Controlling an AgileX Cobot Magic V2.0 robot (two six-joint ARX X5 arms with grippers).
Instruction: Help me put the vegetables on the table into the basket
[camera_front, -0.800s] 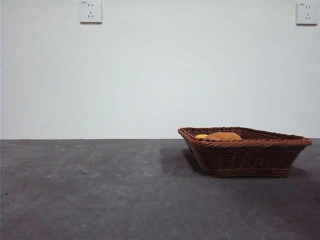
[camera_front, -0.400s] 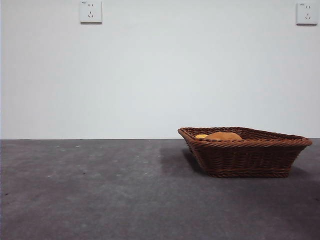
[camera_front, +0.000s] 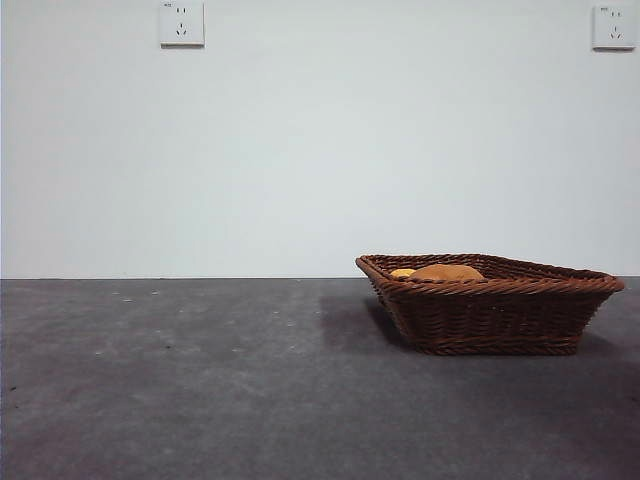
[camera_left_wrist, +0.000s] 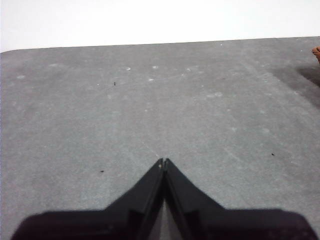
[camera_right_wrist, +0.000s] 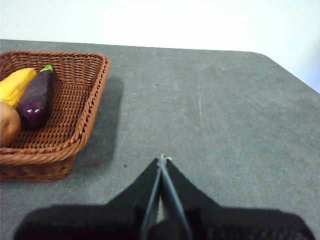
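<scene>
The brown wicker basket stands on the dark grey table at the right. The potato and a small yellow-orange vegetable peek over its rim. In the right wrist view the basket holds the purple eggplant, the yellow vegetable and the potato. My right gripper is shut and empty, beside the basket over bare table. My left gripper is shut and empty, far from the basket, whose corner just shows at the frame edge.
A white wall rises behind the table, with two sockets high up. The table's rounded far corner shows in the right wrist view. Neither arm appears in the front view.
</scene>
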